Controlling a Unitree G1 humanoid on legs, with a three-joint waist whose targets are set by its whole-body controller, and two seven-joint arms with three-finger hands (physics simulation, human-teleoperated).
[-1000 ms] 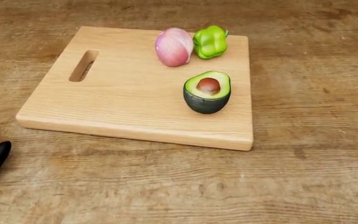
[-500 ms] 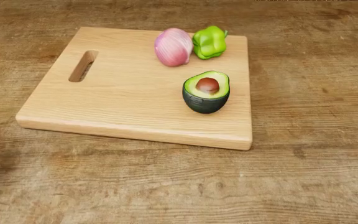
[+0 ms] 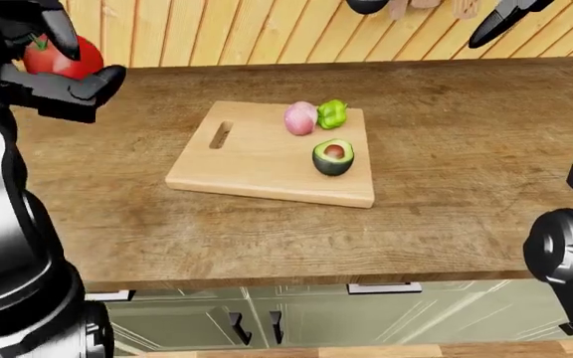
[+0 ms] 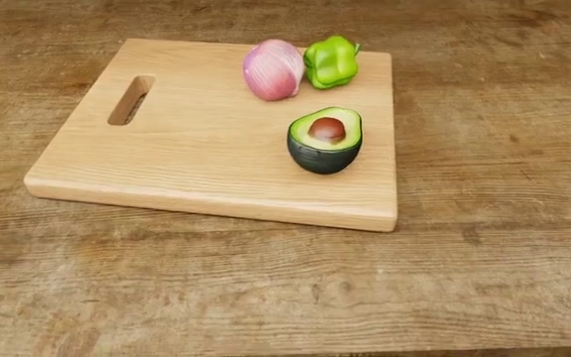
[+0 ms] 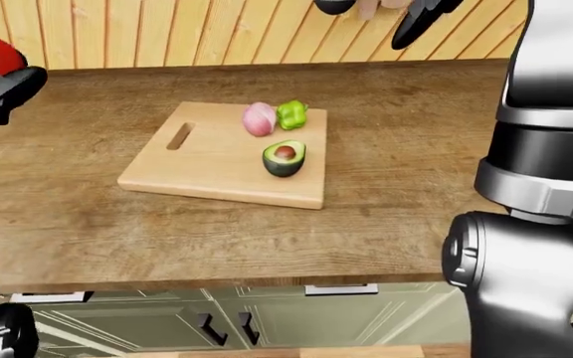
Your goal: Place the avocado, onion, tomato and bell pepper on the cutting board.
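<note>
Tomato [image 3: 55, 54] is off the board [image 4: 196, 160] — I see it in the left hand [image 3: 52, 63], black fingers [image 3: 60, 28] closed round it, held up in the air well to the left of the board and above the counter [image 3: 446, 149] in the left-eye view.

Onion [image 4: 272, 70] sits on the board near its top edge, right of the handle slot [image 4: 132, 99]. Pepper [image 4: 330, 62] is just beside the onion on its right, touching or nearly so; I cannot tell which. Avocado [image 4: 325, 140], a cut half with the pit showing, stands on the board below those two, near the board's right edge.

Right arm [image 5: 535, 224] — rises at the right of the right-eye view; its hand is at the top edge, and I cannot tell whether it is wide or closed.

Wood panelling [image 3: 267, 33] runs above the counter, green cabinets [image 3: 296, 313] below it.
</note>
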